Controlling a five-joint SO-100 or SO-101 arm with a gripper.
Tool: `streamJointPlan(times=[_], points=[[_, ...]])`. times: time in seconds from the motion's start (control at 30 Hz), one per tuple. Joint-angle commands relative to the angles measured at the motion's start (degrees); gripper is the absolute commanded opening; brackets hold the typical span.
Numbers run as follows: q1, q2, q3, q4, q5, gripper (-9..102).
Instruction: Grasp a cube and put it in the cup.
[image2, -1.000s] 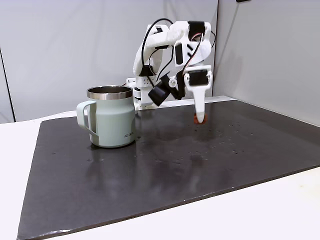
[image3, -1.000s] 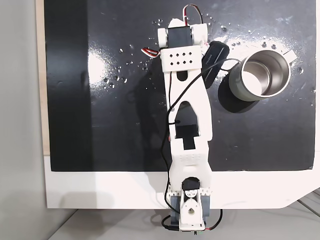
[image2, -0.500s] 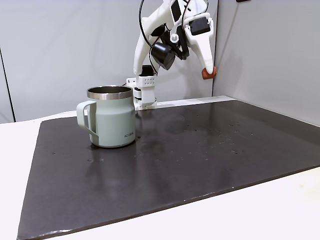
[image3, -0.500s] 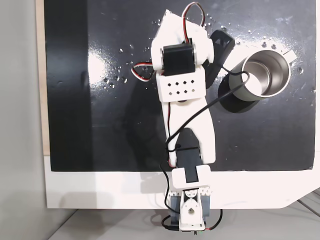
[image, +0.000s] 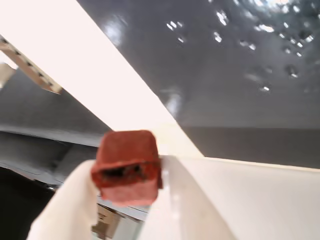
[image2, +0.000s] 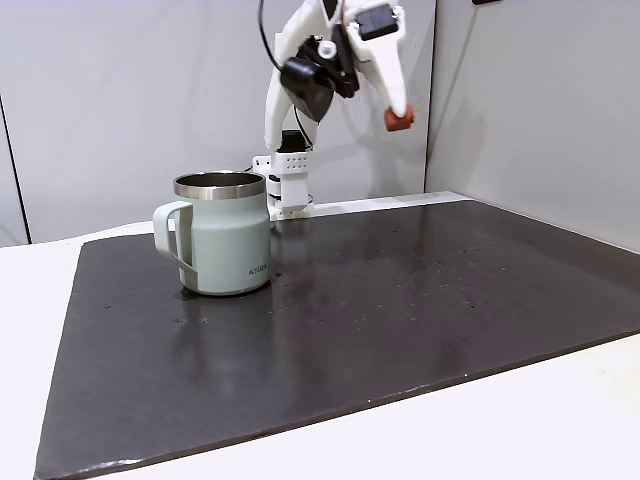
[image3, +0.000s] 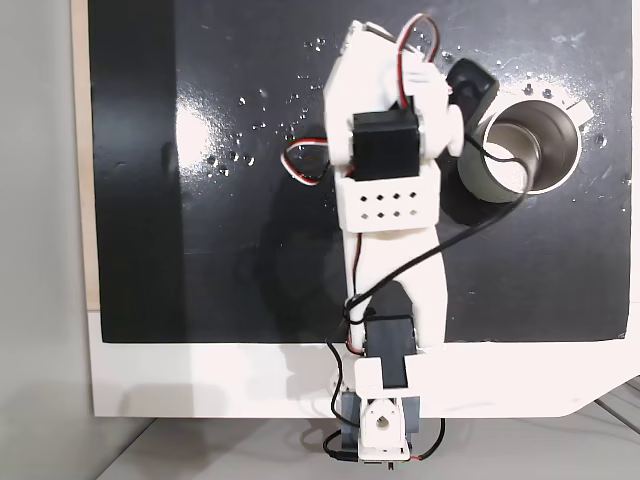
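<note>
In the wrist view the small reddish-brown cube (image: 127, 165) is pinched between my two white fingers, and the gripper (image: 127, 172) is shut on it, high above the dark mat. The side fixed view has the cube (image2: 399, 119) at the tip of the gripper (image2: 397, 112), raised well above the table and to the right of the cup. The pale mint-green cup (image2: 225, 240) stands upright on the mat's left part, handle to the left. From above, the cup (image3: 552, 168) lies at the upper right, its steel inside showing nothing in it, with the arm's wrist just left of it.
A black glossy mat (image2: 400, 300) covers most of the white table (image2: 560, 410). The arm's base (image2: 285, 185) stands at the mat's far edge. A grey wall panel (image2: 540, 100) rises close behind on the right.
The arm has lifted the cube from the mat to high in the air. It has risen almost straight up.
</note>
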Motion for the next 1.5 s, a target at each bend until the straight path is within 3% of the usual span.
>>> streamJointPlan(times=[0.0, 0.6, 1.1, 1.47], points=[[5.1, 4.0, -3.0, 1.6, -1.6, 2], [26.1, 0.7, -11.3, 14.2, -12.8, 2], [33.4, -1.7, 1.9, 15.8, -17.8, 0], [33.9, -1.8, 3.4, 15.9, -18.5, 1]])
